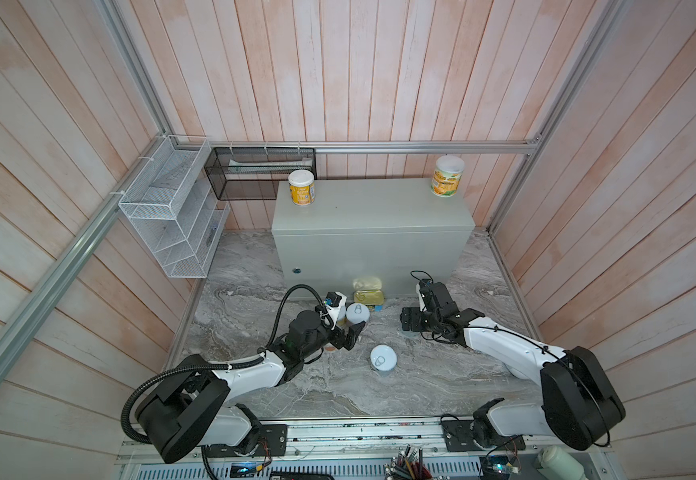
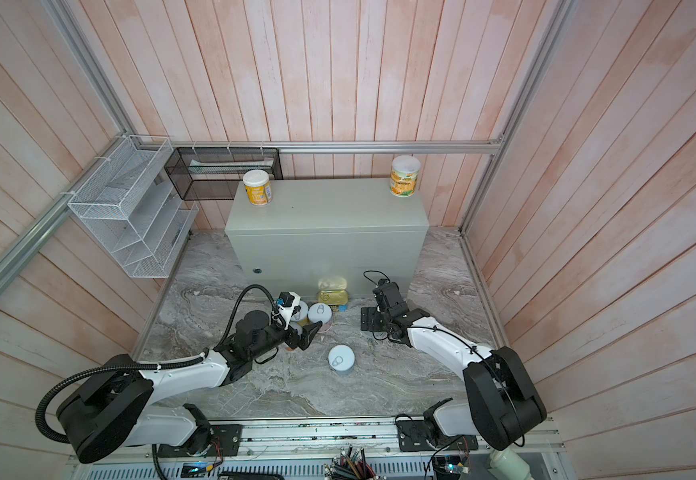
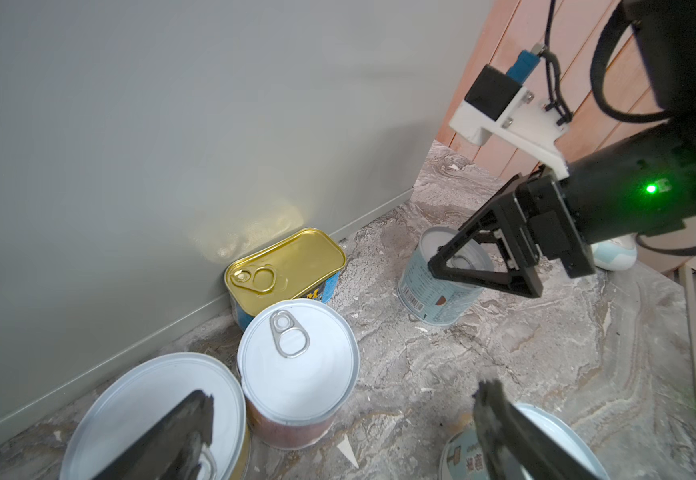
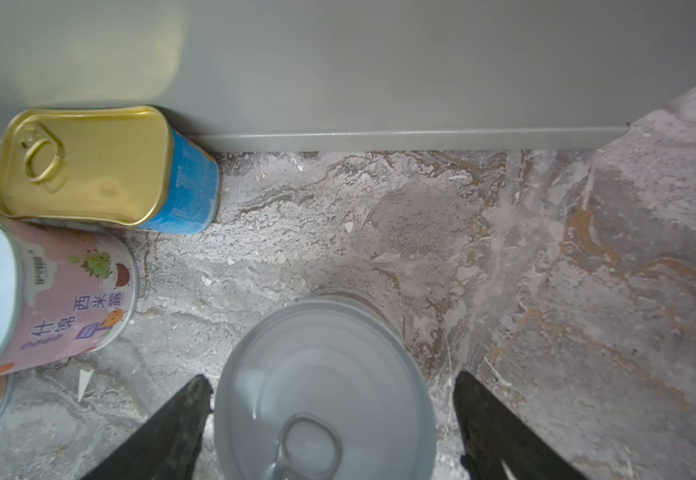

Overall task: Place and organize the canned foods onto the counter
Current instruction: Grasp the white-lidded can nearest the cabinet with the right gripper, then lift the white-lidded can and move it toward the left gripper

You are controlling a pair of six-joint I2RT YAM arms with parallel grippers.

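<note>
The metal box [image 1: 373, 208] is plain light grey. The table [image 1: 421, 374] is grey marble, veined white with brown streaks. The rectangular tin [image 4: 84, 166] has a gold top and blue sides. The pink can [image 4: 68, 307] beside it carries purple characters and cartoon fruit. The pale blue can [image 3: 433, 291] shows a barcode. On the box, one white-topped can [image 1: 301, 189] is yellow-orange, and the other can [image 1: 447, 178] is yellow and green. The right fingers [image 4: 163, 432] are black.

The silver-topped can [image 4: 321, 386] (blurred up close) runs off the right wrist view's edge.
</note>
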